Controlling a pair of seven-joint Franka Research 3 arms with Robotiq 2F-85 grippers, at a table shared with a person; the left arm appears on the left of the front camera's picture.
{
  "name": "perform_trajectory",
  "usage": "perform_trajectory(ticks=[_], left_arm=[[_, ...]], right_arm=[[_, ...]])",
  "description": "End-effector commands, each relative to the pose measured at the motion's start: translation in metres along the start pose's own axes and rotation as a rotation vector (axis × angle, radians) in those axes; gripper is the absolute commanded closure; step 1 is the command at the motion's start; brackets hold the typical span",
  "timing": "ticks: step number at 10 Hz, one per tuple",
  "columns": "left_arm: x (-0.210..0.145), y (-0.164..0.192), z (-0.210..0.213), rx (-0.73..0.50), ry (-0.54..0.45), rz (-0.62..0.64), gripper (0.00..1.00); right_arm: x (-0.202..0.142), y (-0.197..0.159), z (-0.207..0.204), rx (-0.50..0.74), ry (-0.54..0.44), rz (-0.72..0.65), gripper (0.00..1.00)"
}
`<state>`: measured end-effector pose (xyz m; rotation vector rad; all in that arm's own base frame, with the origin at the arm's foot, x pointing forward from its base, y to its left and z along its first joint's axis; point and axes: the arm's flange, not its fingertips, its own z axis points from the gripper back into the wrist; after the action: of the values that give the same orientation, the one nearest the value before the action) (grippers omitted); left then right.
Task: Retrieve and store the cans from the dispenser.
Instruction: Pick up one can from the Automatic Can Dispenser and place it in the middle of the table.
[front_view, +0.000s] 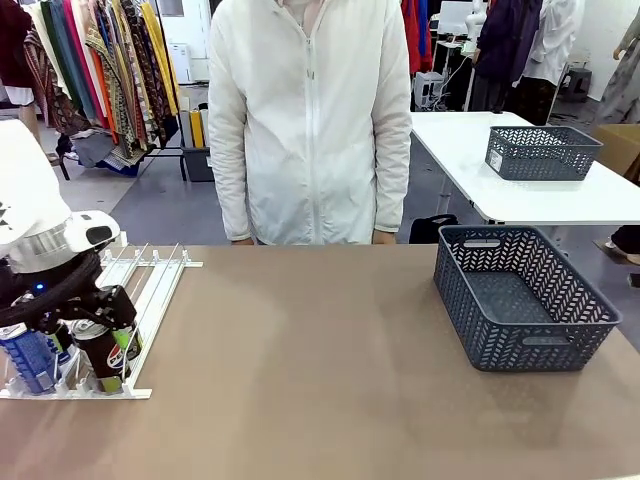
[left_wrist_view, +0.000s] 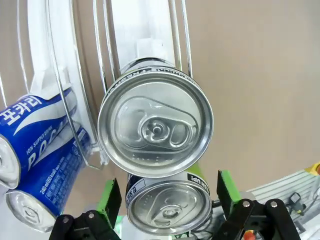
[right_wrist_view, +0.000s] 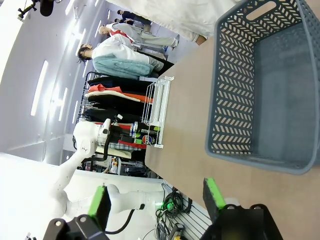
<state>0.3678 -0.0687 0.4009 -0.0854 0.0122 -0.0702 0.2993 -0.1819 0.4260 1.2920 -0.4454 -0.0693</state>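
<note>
Tabletop (front_view: 300, 340), cans (front_view: 100, 360) half-hidden — left pincer (left_wrist_view: 167, 192) astride

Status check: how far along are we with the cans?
Done: nothing stored yet; the grey basket holds no cans. In hand: the left gripper stands open around the front dark can in the dispenser, not clamped. Left: that can, the second dark can and the blue cans.

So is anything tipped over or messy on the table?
No, nothing stands out. The cans stand in the dispenser lanes, the grey basket sits level on the table, and nothing is spilled. The left gripper is just open around a dark can.
</note>
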Motion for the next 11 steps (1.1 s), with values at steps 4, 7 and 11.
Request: perform_trajectory(ticks=[4, 7, 11], left_arm=[[0.0004, -0.0023, -0.0031, -0.002, -0.058, 0.037, 0.31], [0.0019, -0.0023, -0.0042, 0.015, -0.041, 0.037, 1.00], [0.0015, -0.0026, -0.0032, 0.030, -0.051, 0.037, 1.00]], right_arm=[[0.0000, 0.0009, 0.0041, 0.004, 0.010, 0.011, 0.00], [0.0000, 0.0009, 0.0041, 0.004, 0.010, 0.011, 0.00], [0.0000, 0.0009, 0.0041, 0.004, 0.010, 0.011, 0.00]])
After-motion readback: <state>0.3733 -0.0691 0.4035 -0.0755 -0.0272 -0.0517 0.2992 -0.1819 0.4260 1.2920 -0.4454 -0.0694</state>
